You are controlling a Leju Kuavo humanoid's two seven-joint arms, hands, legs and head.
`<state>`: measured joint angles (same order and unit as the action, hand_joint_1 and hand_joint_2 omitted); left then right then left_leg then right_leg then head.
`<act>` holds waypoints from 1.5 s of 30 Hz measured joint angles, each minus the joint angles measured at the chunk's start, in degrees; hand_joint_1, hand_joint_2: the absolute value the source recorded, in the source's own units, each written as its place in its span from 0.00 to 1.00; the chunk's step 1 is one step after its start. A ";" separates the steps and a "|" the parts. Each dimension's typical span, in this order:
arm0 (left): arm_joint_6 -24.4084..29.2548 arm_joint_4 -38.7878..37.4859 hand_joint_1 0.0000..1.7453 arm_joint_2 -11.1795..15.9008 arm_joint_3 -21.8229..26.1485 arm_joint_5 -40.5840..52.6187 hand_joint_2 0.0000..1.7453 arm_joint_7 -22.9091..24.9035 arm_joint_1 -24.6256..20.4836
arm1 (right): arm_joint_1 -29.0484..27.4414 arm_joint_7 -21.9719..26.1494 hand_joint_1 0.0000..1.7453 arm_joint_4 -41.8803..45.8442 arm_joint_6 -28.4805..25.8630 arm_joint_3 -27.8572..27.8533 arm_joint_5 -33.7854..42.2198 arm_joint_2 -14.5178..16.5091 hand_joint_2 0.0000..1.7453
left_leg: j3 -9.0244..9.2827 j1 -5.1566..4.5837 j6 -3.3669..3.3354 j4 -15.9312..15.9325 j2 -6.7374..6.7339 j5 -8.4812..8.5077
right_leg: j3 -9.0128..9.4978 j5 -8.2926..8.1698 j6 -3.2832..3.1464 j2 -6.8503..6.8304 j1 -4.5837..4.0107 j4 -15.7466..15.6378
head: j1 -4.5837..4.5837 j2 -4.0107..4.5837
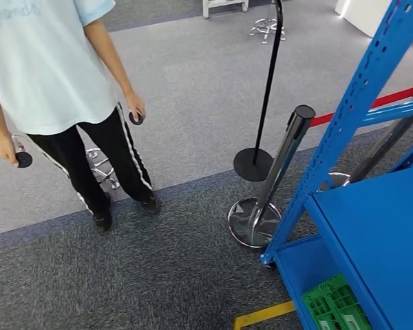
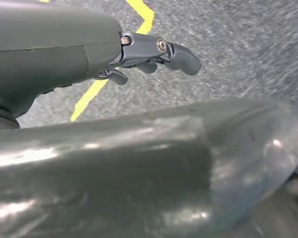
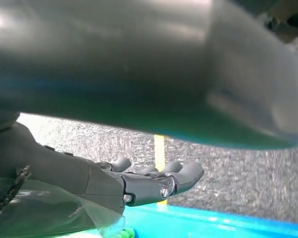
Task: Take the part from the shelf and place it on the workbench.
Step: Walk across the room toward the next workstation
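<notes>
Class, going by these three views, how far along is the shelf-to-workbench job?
Neither left hand nor right hand holds anything; both hang over carpet. The blue shelf stands at the right, green crate below it. No part or workbench appears, so this fits before fetching or after delivery.

Left robot hand (image 2: 147,57), right robot hand (image 3: 155,181): fingers extended, empty.

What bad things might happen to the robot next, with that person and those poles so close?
1. A person stands on the carpet nearby, so a swinging arm or a step that way might bump them.
2. A tilted barrier post and its red belt stand right beside the blue shelf, so the robot might knock or snag them.
3. The left hand and right hand hang with nothing in them, and the right one is close to the shelf edge, so it might clip it.
</notes>
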<state>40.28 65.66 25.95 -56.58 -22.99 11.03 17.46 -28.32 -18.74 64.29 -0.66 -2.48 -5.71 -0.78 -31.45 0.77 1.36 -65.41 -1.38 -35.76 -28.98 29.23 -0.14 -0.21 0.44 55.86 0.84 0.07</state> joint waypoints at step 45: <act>0.01 -3.85 0.00 -2.33 0.07 -0.28 0.00 -3.92 -1.46 | 3.68 2.37 0.00 -0.84 -21.41 32.06 33.79 -15.64 0.00 | 2.33 -0.21 -3.38 9.68 1.88 7.47 | -4.47 3.89 2.27 2.50 -0.18 6.68 | 0.51 0.00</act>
<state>40.29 61.81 23.62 -56.51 -23.27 7.11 16.00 -24.64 -16.37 63.45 -22.07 29.58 28.08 -16.42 -29.12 0.55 -2.02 -55.73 0.51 -28.29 -33.46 33.12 2.13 2.29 0.26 62.54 1.34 0.07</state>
